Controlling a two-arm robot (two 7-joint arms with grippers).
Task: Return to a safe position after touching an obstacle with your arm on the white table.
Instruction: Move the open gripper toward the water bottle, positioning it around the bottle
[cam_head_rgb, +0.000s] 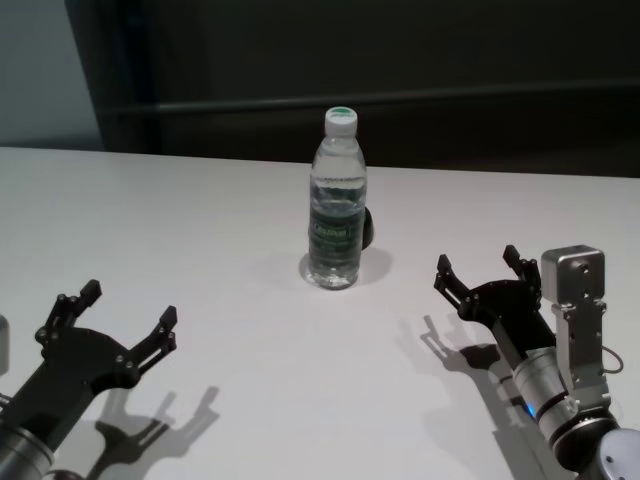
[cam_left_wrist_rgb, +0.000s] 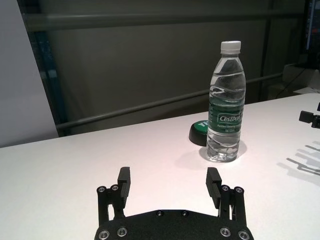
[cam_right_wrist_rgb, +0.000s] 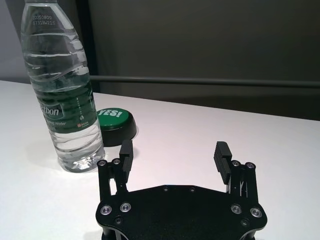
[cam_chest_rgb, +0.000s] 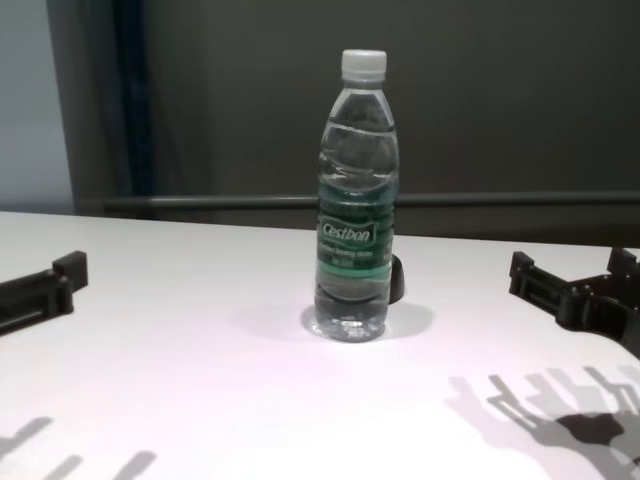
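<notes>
The obstacle (cam_head_rgb: 337, 200), a clear water bottle with a white cap and a dark green label band, stands upright near the middle of the white table (cam_head_rgb: 150, 230). It also shows as the bottle (cam_left_wrist_rgb: 227, 102), (cam_right_wrist_rgb: 65, 95), (cam_chest_rgb: 354, 200). My left gripper (cam_head_rgb: 130, 305) hovers open at the near left, well away from it. My right gripper (cam_head_rgb: 478, 265) is open at the near right, a short way from the bottle and apart from it. Nothing sits between the fingers of the left gripper (cam_left_wrist_rgb: 169, 182) or the right gripper (cam_right_wrist_rgb: 174, 152).
A small black dome with a green top (cam_right_wrist_rgb: 116, 122) sits on the table just behind the bottle, also seen as the dome (cam_left_wrist_rgb: 200, 132). A dark wall with a horizontal rail (cam_chest_rgb: 500, 200) runs behind the table's far edge.
</notes>
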